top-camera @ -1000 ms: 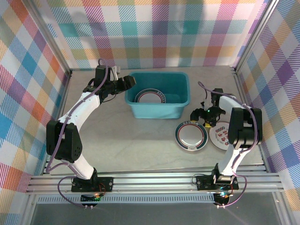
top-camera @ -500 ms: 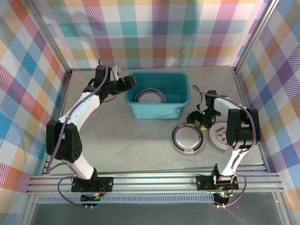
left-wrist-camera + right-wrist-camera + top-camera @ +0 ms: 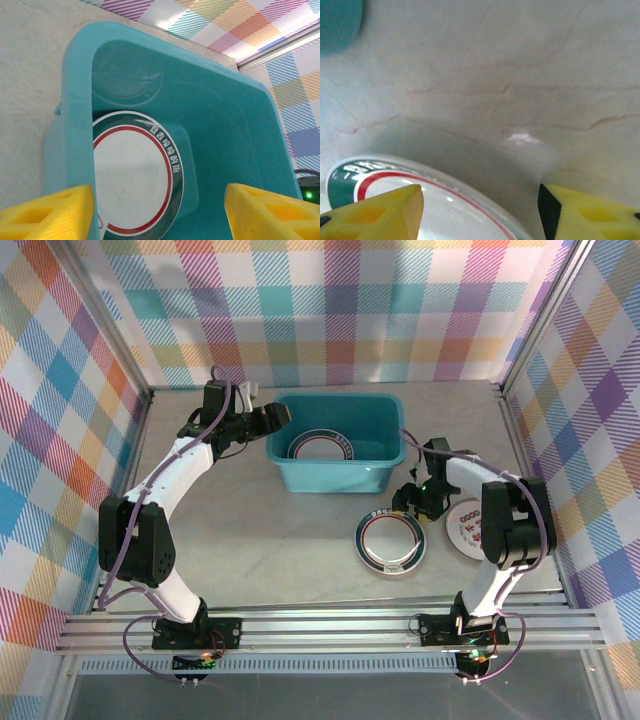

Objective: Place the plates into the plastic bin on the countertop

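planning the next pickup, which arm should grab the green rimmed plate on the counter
Right. The right gripper sits open astride that plate's rim; the left gripper hangs beside the bin, well off from the plate.

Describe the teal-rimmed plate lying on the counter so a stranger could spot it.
Find the teal-blue rectangular plastic bin on the beige marble-look countertop. Just in front of its right corner, towards the arms, lies a small round white plate. Its dark teal rim and thin red ring set it apart from the red-patterned plate on its right.
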